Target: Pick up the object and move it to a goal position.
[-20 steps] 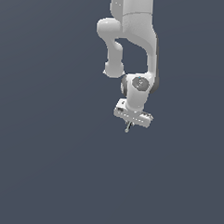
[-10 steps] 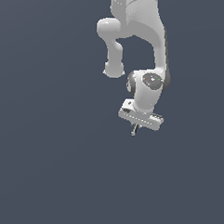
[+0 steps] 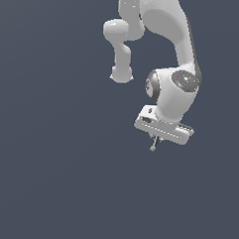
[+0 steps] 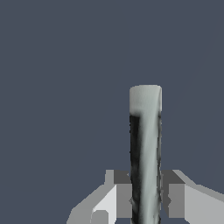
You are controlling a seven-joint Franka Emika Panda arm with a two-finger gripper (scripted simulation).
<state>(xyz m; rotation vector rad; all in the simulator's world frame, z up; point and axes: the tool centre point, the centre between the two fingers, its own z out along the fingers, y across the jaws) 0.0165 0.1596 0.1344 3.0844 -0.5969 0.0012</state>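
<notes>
White Panda arm point(image 3: 168, 39) against a uniform dark slate-blue background, wrist bent toward the exterior view's right. End effector point(image 3: 154, 141) pointing downward, tilted slightly, closed on the object point(image 3: 153, 144), a thin grey rod with a pale greenish tint. Rod clamped between the two fingers point(image 4: 122, 199), protruding below the fingertips in the exterior view. Wrist view: rod point(image 4: 145, 148) seen along its length, pale at its free end, pressed on both sides by the finger pads

The arm point(image 3: 166, 29) is glossy white, built of rounded, bulging joints. A dark grey cap with small red marks sits at the wrist's three o'clock side. The claw point(image 3: 154, 141) has a flat white bar body and grey inner pads point(image 4: 124, 199).
</notes>
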